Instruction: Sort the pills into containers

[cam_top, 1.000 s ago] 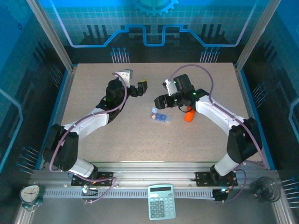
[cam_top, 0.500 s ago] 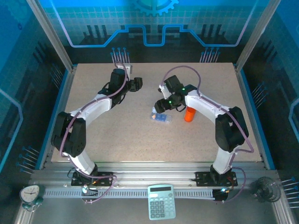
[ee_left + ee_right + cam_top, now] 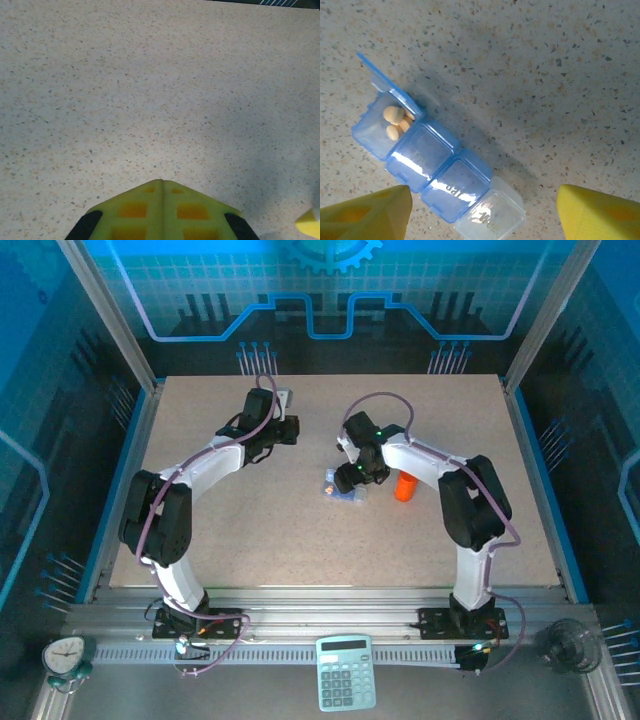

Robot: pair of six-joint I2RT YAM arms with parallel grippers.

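There is one desk (image 3: 250,530), and two arms are bolted at its near edge. There are two grippers: the left gripper (image 3: 161,186) and the right gripper (image 3: 484,195). Each has two yellow fingers.

One pill box (image 3: 437,165) lies on the desk. It has four compartments in a single row: three are blue and one, at the end, is clear. One lid (image 3: 385,82) stands open and the other three are shut. The open compartment holds tan pills (image 3: 394,115). Four can be counted, though they overlap and more may lie beneath.

One orange bottle (image 3: 404,486) stands near the box. On the rail in front of the desk there is one calculator (image 3: 345,699) and one small clock (image 3: 66,655).
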